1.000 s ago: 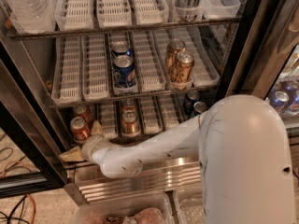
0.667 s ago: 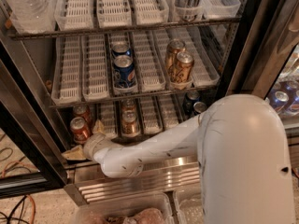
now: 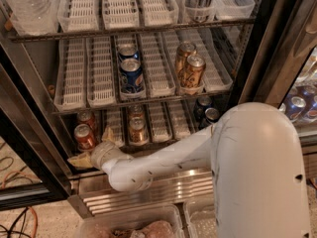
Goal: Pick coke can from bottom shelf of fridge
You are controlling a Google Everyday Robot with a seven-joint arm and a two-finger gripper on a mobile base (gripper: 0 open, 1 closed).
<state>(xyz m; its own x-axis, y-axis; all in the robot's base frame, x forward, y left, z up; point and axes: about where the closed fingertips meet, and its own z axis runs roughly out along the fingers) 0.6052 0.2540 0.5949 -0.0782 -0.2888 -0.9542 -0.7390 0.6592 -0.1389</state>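
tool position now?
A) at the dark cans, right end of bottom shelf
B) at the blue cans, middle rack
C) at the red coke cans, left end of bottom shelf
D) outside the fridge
C: the tool sits at the left end of the bottom shelf, fingers spread, right beside the front coke can.
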